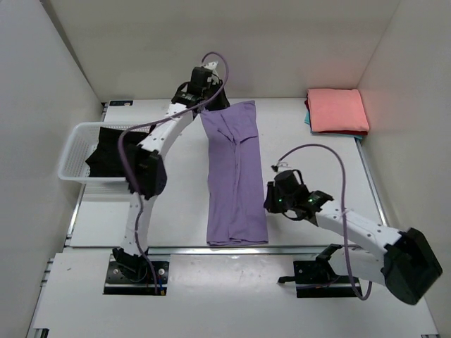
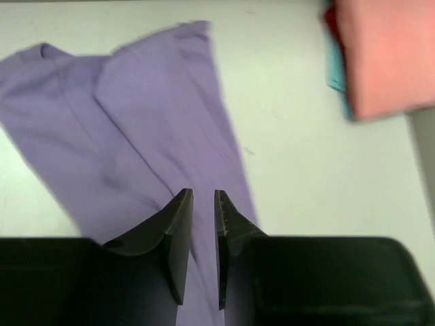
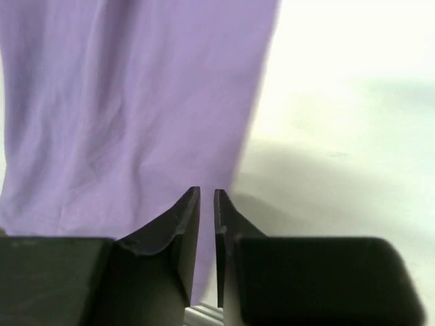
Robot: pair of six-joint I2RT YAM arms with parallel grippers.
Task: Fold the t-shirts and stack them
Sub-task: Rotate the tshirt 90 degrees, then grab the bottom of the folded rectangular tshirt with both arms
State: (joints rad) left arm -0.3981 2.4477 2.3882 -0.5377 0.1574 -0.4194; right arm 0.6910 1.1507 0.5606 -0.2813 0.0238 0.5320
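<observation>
The lilac-purple t-shirt (image 1: 236,176) is laid lengthwise on the desk (image 1: 310,190) as a long folded strip. The left hand (image 2: 202,195) is held over its far end, slightly parted, with nothing gripped. The right hand (image 3: 206,192), at the strip's near right edge, is narrowly parted and seemingly released. The salmon-pink t-shirt (image 1: 338,110) is stacked on the teal t-shirt (image 2: 334,68) at the far right. The black t-shirt (image 1: 109,149) is contained in the basket (image 1: 70,151).

The teal cloth t-shirt (image 1: 307,121) is almost wholly hidden beneath the folded salmon-pink cloth t-shirt (image 1: 338,110), an edge showing.
</observation>
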